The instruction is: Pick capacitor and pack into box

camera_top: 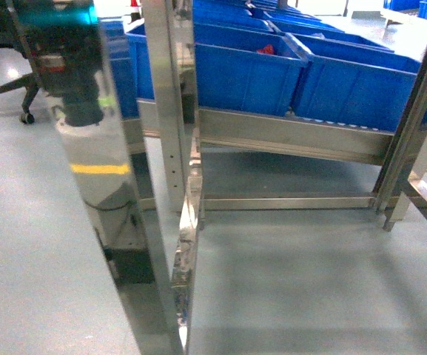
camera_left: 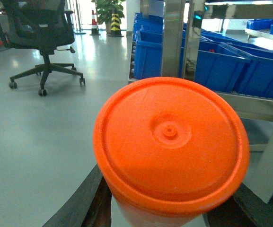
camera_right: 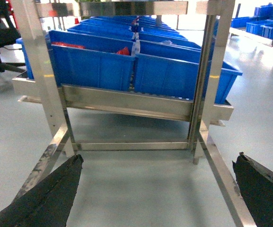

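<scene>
Left pincer (camera_left: 157, 222) pinching an orange object (camera_left: 170, 142), dark fingers (camera_left: 86, 198) flanking it at 7 and 5 o'clock. Right pincer (camera_right: 157, 189) spread wide, fingers at 7 and 5 o'clock, nothing between them, over grey floor (camera_right: 141, 184). Blue bins (camera_top: 250, 74) on a steel rack (camera_top: 287, 137) at 12 o'clock. Office chair (camera_left: 41, 28) at 10 o'clock. No pink box in sight; capacitor not discernible.

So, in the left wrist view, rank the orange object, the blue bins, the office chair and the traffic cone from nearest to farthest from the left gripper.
1. Orange object: right in front of the left gripper, centre.
2. Blue bins: on the rack, right.
3. Office chair: upper left, on the floor.
4. Traffic cone: far background, by the plant.
</scene>
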`<state>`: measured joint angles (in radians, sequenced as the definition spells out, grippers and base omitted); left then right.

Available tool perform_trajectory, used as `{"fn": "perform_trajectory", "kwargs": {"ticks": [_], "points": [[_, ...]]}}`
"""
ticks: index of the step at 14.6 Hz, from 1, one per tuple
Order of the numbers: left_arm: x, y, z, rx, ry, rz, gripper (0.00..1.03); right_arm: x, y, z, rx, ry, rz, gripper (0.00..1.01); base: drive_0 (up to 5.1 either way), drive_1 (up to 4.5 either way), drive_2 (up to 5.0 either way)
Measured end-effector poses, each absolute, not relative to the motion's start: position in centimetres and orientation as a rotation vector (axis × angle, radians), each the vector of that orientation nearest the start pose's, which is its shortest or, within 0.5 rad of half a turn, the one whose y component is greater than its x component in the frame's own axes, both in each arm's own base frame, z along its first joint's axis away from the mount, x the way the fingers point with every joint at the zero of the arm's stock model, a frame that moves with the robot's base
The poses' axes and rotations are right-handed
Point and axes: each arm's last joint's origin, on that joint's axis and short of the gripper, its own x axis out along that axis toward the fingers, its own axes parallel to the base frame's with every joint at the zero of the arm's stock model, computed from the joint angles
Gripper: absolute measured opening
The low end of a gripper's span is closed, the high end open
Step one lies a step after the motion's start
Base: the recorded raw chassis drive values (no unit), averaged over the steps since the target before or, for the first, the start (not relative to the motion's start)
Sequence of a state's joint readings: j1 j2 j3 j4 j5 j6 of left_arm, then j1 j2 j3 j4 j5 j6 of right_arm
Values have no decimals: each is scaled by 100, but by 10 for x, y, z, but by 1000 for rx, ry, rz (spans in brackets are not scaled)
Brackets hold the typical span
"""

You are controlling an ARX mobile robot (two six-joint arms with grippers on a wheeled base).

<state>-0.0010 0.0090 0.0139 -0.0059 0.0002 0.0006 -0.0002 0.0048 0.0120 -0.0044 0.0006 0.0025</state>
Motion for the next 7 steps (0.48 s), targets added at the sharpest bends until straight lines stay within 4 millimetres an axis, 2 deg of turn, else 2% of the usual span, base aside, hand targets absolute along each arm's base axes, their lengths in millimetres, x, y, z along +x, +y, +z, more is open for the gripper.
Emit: {"fn": "perform_trajectory", "kwargs": {"ticks": [7], "points": [[97,0,167,1,0,-1,44,97,0,167,2,-2,0,98,-501,244,244]]}}
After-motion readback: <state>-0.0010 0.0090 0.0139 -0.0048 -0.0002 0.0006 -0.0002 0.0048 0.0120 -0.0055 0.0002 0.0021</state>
